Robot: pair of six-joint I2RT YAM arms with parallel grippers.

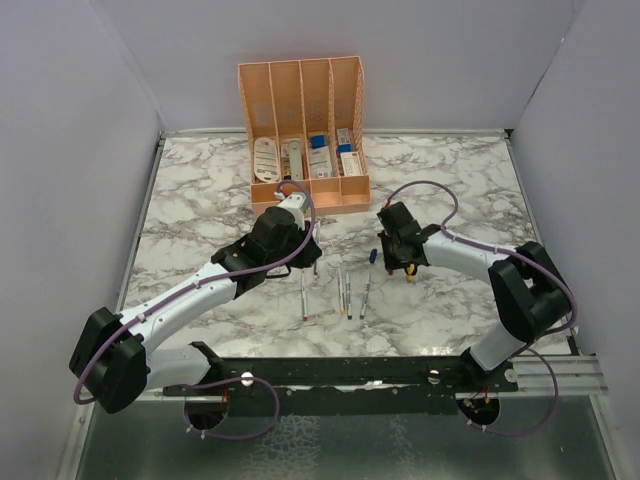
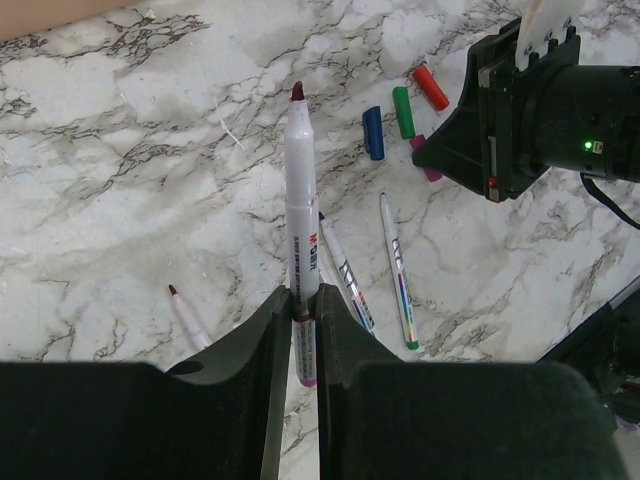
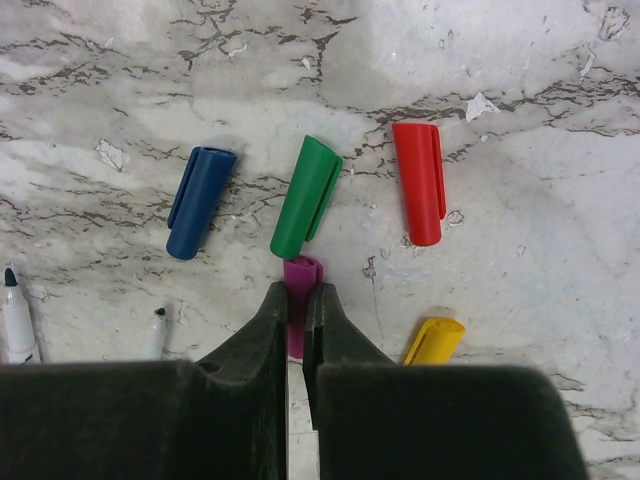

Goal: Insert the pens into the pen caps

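My left gripper [image 2: 304, 305] is shut on the purple-tipped pen [image 2: 302, 200], which points away from the wrist above the table. My right gripper [image 3: 298, 300] is shut on the purple cap [image 3: 301, 272], low over the marble. The blue cap [image 3: 200, 202], green cap [image 3: 306, 196], red cap [image 3: 417, 196] and yellow cap [image 3: 434, 340] lie around it. On the table lie a red-tipped pen [image 2: 188, 318], a blue-marked pen [image 2: 345, 275] and a green-tipped pen [image 2: 397, 270]. In the top view the left gripper [image 1: 303, 255] and right gripper [image 1: 405, 262] flank the loose pens [image 1: 343, 290].
A peach organiser [image 1: 303, 135] with white boxes and cards stands at the back centre, just behind the left gripper. Grey walls enclose the marble table [image 1: 200, 190]. A black rail [image 1: 340, 370] runs along the near edge between the arm bases.
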